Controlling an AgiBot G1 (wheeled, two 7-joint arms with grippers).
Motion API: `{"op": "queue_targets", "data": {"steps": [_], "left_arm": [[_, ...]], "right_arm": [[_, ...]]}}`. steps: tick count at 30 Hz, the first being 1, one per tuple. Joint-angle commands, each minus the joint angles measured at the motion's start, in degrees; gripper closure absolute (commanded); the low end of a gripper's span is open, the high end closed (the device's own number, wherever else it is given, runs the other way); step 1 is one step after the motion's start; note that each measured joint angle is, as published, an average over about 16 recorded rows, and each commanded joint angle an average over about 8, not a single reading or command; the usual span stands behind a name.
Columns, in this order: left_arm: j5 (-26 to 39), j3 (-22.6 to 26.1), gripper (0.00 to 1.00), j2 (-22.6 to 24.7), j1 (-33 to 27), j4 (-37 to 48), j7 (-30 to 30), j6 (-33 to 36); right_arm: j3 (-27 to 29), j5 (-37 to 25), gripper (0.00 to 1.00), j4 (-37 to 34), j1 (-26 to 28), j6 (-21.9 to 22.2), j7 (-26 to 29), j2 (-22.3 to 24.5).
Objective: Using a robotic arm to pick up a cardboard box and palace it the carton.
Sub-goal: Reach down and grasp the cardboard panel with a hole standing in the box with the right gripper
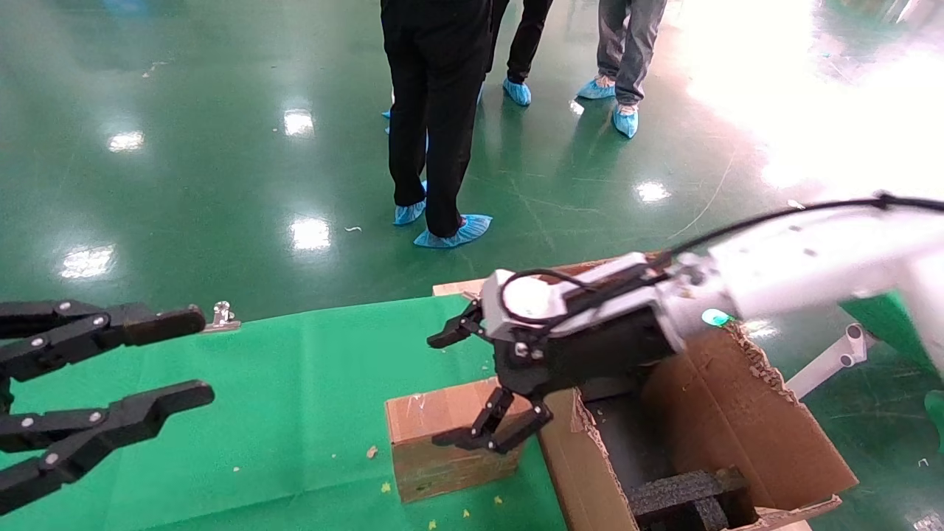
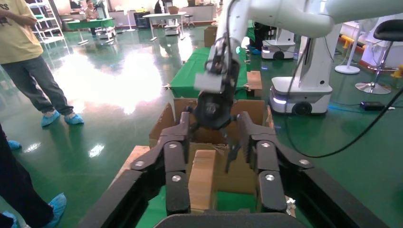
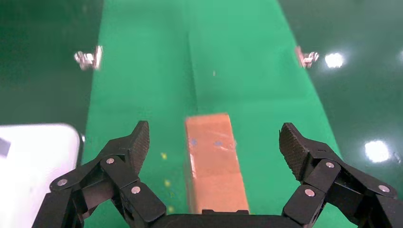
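The right pincer (image 1: 461,387) of the robotic arm (image 1: 796,265) is held wide open above the cardboard box (image 1: 442,439), grasping nothing. The box lies at the bench (image 1: 295,383) right edge, just beside the carton (image 1: 730,420). The left pincer (image 1: 184,358) is partly closed, empty, over the bench's left edge.

One small cardboard box (image 1: 435,442) is lying on the green table cover (image 1: 295,398), and one large carton (image 1: 745,413) is standing just beside it. Two black foam blocks (image 1: 686,498) are showing inside the carton. Two grippers are showing: the left gripper (image 1: 195,361) and the right gripper (image 1: 461,391). Three people are standing on the floor (image 1: 184,184), and six blue shoe covers (image 1: 453,232) are showing. Two metal clips are holding the cover's edges.
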Motion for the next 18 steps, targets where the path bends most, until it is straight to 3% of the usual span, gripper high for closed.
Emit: {"op": "queue_targets", "data": {"steps": [1, 16, 18], "left_arm": [[0.0, 0.0, 1.00, 0.0, 0.0, 0.0, 0.0, 0.0], [0.0, 0.0, 1.00, 0.0, 0.0, 0.0, 0.0, 0.0], [0.0, 0.0, 0.79, 0.0, 0.0, 0.0, 0.0, 0.0]], "right_arm": [[-2.8, -2.5, 0.00, -2.9, 2.6, -0.1, -1.3, -2.2], [-17.9, -9.6, 0.00, -19.6, 12.6, 0.1, -14.1, -12.8], [-19.3, -10.1, 0.00, -21.5, 13.5, 0.1, -15.6, -14.0]]}}
